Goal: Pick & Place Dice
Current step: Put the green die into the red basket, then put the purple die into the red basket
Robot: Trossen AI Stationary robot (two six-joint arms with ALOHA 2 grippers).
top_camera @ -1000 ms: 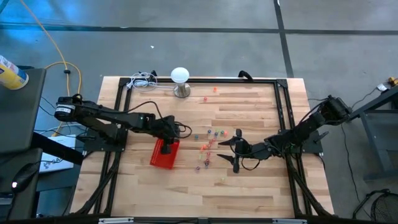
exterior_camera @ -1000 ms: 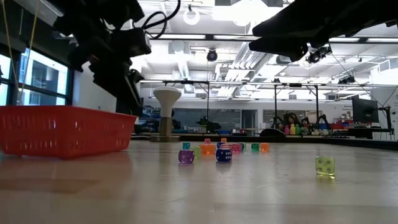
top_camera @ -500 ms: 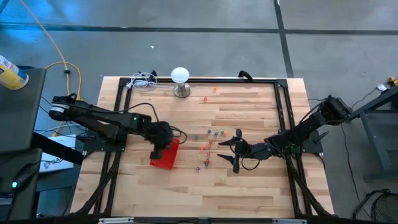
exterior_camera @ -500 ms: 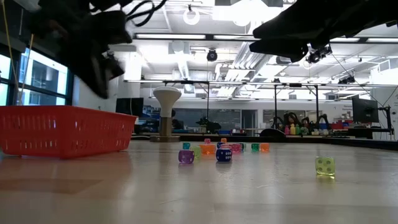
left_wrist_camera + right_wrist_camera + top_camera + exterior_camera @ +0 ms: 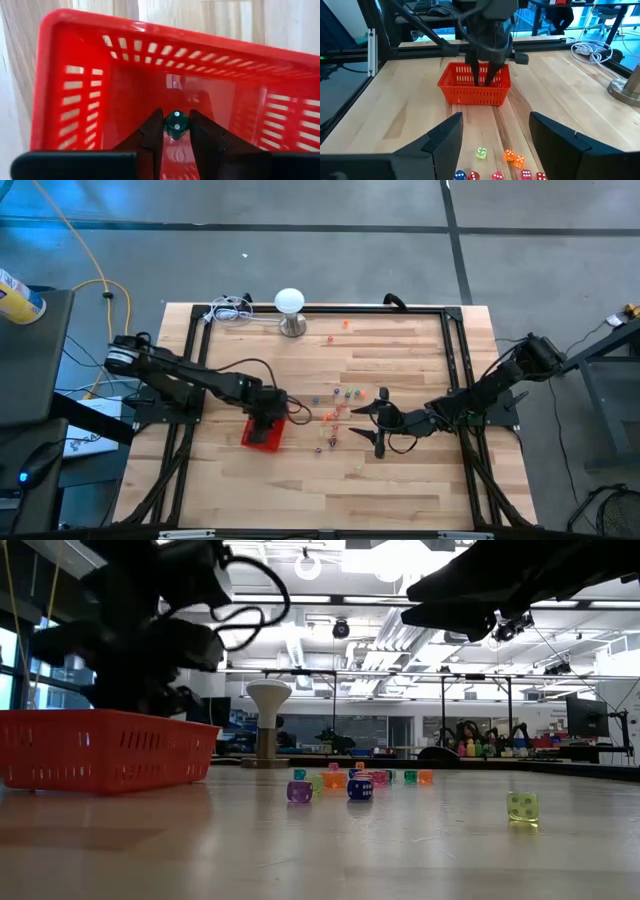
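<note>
The dice are tiny and coloured and lie scattered on the wooden table's middle; they also show in the low view and the right wrist view. A red mesh basket stands left of them. My left gripper points steeply down into the basket and is shut on one green die. My right gripper hovers open, right of the dice, with nothing between its fingers. My left gripper pinches the green die's two opposite faces between the free ends of its two fingers. The fingers come from above, slanting steeply down. The die sits over the basket's inside; whether it touches the floor I cannot tell.
A white-topped metal stand and coiled cables sit at the table's far edge. Black frame rails run along the table's sides. One yellow-green die lies apart, nearer the front edge.
My left gripper has swung over the basket, sunk into its opening and tipped more steeply downward. The basket and the dice on the table have stayed where they were.
</note>
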